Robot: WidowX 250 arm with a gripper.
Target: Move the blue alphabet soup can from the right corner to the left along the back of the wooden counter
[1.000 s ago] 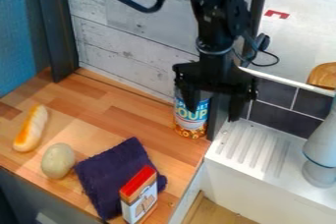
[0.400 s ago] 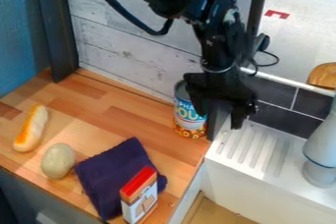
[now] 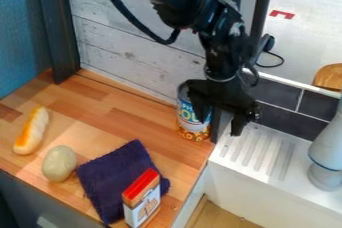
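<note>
at the far left, a blue panel [image 3: 19, 47] is standing beside a dark upright post [image 3: 57, 27]. on the wooden surface [image 3: 110, 104], a toy baguette [image 3: 31, 131], pale with an orange-brown stripe, is lying lengthwise toward the whitewashed plank wall [image 3: 120, 47]. just to its right and nearer the front edge, a pale, greenish, potato-shaped object [image 3: 59, 163] is resting. next to that, a dark purple cloth [image 3: 113, 177] is lying spread out, with slight folds along its top. a red-topped box [image 3: 142, 199] with a white and brown front is standing upright by the cloth's front right part, partly covering it from sight.

farther back, a soup can [image 3: 192, 124] is standing upright on the surface, close to the wall and near the surface's right edge. the black hand [image 3: 220, 128] is hanging down over this area, with its two fingers spreading wide apart. the left one is covering part of the can's label; whether it is touching the can, i cannot tell. the other is hanging over the near side of dark tiles [image 3: 287, 117], above the ridged white drainboard [image 3: 257, 154]. at the far right, a pale grey faucet [image 3: 328, 154] is rising beside the ridges.
</note>
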